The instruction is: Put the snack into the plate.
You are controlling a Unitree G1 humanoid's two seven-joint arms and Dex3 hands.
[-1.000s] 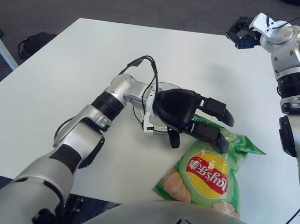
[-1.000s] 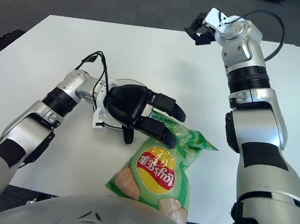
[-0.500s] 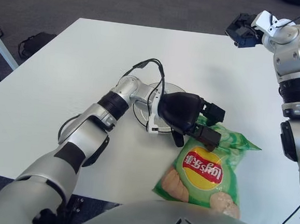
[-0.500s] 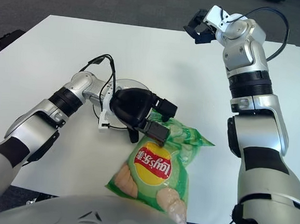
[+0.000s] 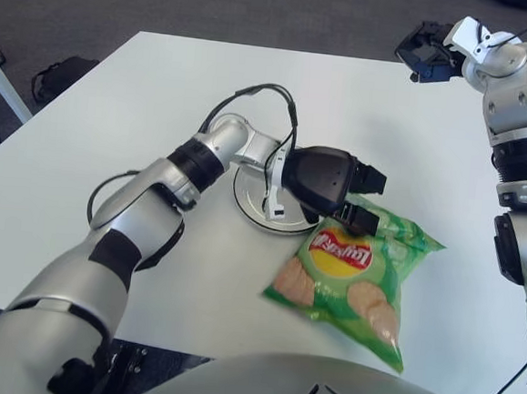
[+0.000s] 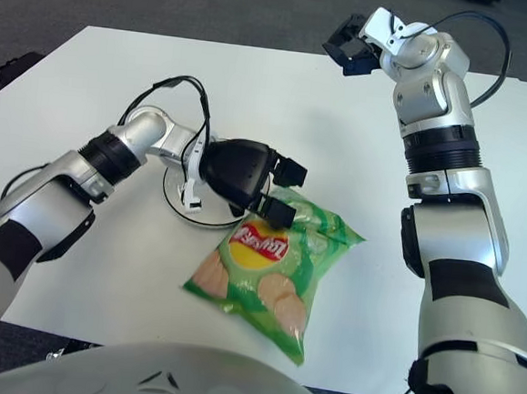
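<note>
snack bag (image 5: 353, 279) top pinched in left hand (image 5: 330, 186) fingers (image 5: 360, 217)

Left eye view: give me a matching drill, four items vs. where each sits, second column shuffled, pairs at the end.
Items:
1. left hand
2. right hand
3. chip bag
4. plate

Places:
A. raised over the table's far right edge
B. flat on the table, near edge, right of the plate
C. mid-table, partly under the left wrist
D. fingers closed on the bag's top edge

Pairs: 1-D, 2-A, 3-B, 4-C
</note>
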